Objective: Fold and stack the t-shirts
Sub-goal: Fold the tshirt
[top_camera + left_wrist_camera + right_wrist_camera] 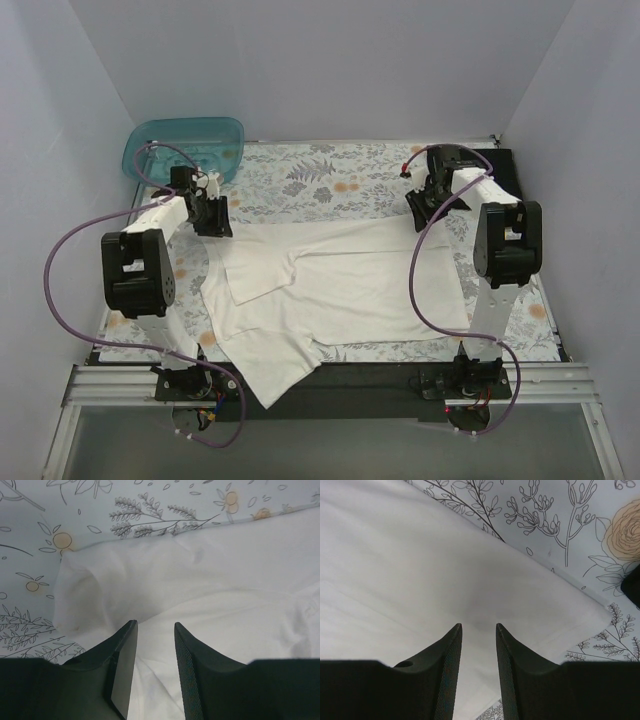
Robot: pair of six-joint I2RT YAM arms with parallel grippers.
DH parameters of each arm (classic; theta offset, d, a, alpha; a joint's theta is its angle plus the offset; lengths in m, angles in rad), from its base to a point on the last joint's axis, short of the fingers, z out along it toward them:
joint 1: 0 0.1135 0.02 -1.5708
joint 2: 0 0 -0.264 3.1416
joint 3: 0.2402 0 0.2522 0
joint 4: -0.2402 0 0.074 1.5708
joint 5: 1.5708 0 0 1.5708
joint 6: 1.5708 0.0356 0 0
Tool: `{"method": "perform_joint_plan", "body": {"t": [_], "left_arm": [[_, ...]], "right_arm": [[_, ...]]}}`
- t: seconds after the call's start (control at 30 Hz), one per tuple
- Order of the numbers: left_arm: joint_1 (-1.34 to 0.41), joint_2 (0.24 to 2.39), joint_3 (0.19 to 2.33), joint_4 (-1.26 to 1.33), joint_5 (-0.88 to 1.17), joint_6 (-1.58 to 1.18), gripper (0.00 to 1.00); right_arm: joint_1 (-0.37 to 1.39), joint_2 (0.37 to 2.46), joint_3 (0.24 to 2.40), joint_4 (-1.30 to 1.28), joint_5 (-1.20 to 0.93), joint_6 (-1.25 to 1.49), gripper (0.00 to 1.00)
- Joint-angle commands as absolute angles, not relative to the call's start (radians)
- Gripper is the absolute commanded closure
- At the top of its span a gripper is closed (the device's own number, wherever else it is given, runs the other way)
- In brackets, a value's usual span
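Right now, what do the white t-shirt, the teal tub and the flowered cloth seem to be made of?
White t-shirt: soft matte fabric, perhaps cotton; it creases and drapes limply. Teal tub: glossy translucent plastic; its walls look see-through. Flowered cloth: thin printed fabric, apparently; it lies flat and matte.

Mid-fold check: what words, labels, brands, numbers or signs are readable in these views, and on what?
No text is readable.
The plain cream-white fabric t-shirt shows no print or tag; the grey-and-orange floral patterned cloth bears only plant drawings; the translucent teal plastic tub shows no label.
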State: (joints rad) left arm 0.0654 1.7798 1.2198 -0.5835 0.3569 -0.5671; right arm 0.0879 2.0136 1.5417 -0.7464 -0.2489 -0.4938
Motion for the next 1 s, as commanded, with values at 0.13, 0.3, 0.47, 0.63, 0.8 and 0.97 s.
{"method": "perform_joint_plan", "body": {"t": [0.13, 0.3, 0.47, 0.63, 0.8, 0.97], "left_arm": [[0.083, 1.865, 1.186, -0.585, 0.163, -0.523, 0.65], [0.118, 1.956, 1.264, -0.580, 0.141, -0.479, 0.66], [0.120, 2.035, 1.408, -0.583, 0.127, -0.454, 0.66], [0.121, 2.112, 1.520, -0.581, 0.120, -0.457, 0.66], [0.135, 2.161, 1.629, -0.584, 0.113, -0.451, 0.66], [0.152, 2.191, 1.703, -0.595, 0.169, -0.433, 0.66]], "right_arm": [[0.115, 2.008, 1.511, -0.744, -0.192, -0.509, 0.60], [0.163, 2.028, 1.506, -0.732, -0.201, -0.482, 0.60], [0.176, 2.107, 1.606, -0.715, -0.184, -0.423, 0.60], [0.176, 2.215, 1.742, -0.686, -0.155, -0.413, 0.60], [0.175, 2.325, 1.902, -0.684, -0.156, -0.394, 0.59], [0.176, 2.341, 1.957, -0.681, -0.149, -0.376, 0.59]]}}
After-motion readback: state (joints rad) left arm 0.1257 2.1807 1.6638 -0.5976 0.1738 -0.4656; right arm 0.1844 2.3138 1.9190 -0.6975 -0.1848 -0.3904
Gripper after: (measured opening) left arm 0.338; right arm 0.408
